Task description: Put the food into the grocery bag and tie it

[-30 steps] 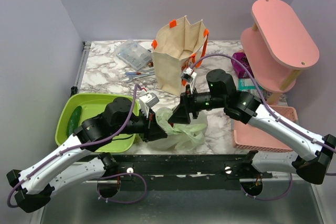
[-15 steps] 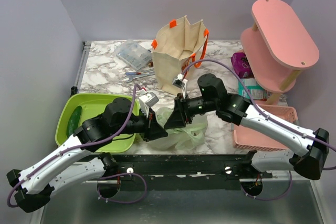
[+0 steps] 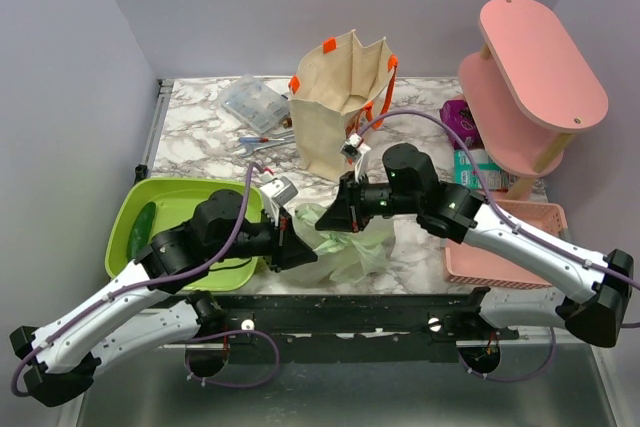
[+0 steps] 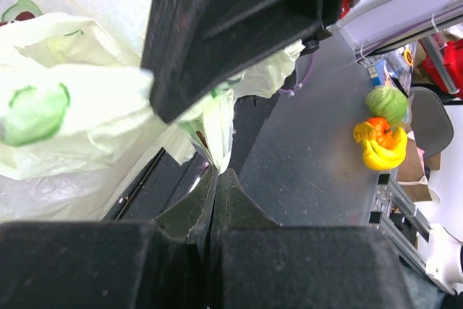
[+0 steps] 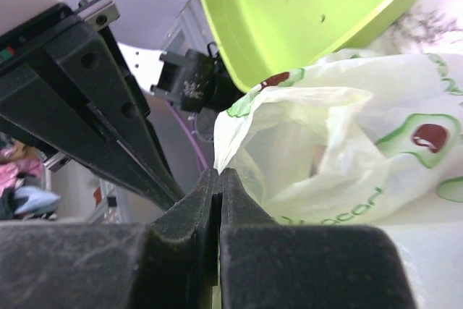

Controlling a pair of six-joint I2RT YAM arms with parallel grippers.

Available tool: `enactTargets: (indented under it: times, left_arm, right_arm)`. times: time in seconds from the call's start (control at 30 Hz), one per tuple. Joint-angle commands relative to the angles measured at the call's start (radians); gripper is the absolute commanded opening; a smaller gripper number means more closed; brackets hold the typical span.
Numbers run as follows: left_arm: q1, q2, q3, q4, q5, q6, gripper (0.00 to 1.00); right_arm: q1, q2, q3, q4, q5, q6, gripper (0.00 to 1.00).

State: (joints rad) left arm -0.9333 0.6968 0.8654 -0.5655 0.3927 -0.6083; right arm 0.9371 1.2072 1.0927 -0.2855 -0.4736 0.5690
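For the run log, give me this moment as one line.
left tool: shut on bag; right tool: shut on bag; bag: lying on table

Robot lab test cell: lavender panel walls [image 3: 60, 97] boxing marble-print table [image 3: 200, 142]; robot arms [image 3: 530, 247] on black rail [image 3: 350, 312]; staged props: pink shelf [image 3: 540, 47], tote [image 3: 335, 97], toy fruit [image 4: 381, 151].

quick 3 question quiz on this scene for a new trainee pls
1. True or false: the left claw and right claw are each shut on the grocery bag.
2. What lies in the green tray? A a dark green vegetable; B a lemon; C strawberries.
3. Which container stands right behind the bag in the top view?
Key: 1 true; 2 A; 3 the beige tote with orange handles.
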Motion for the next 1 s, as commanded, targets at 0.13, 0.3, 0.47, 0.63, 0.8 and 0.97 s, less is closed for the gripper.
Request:
enactTargets:
  times: [0.13, 0.3, 0.47, 0.63, 0.8, 0.97]
  left_arm:
    - [-0.019, -0.122, -0.01, -0.073, -0.117, -0.077, 0.0]
    - [-0.019, -0.172, -0.038, -0.088, -0.176, -0.106, 0.0]
    - [-0.019, -0.194, -0.053, -0.075, -0.223, -0.127, 0.0]
    - [-0.019, -0.171, -0.064, -0.051, -0.217, -0.127, 0.0]
    - [-0.019, -0.154, -0.09, -0.007, -0.201, -0.135, 0.0]
    - [-0.019, -0.139, -0.095, 0.01, -0.196, -0.133, 0.0]
  right_arm:
    - [0.008, -0.082, -0.027, -0.052, 0.24, 0.013, 0.01]
    - [0.006, -0.093, -0.046, -0.049, 0.238, 0.034, 0.01]
    - [0.007, -0.069, -0.022, -0.091, 0.193, 0.02, 0.24]
    - [0.007, -0.095, 0.01, -0.169, 0.229, 0.004, 0.6]
    - [0.007, -0.159, 0.046, -0.295, 0.432, 0.034, 0.72]
    - [0.007, -0.202, 0.077, -0.488, 0.62, 0.132, 0.73]
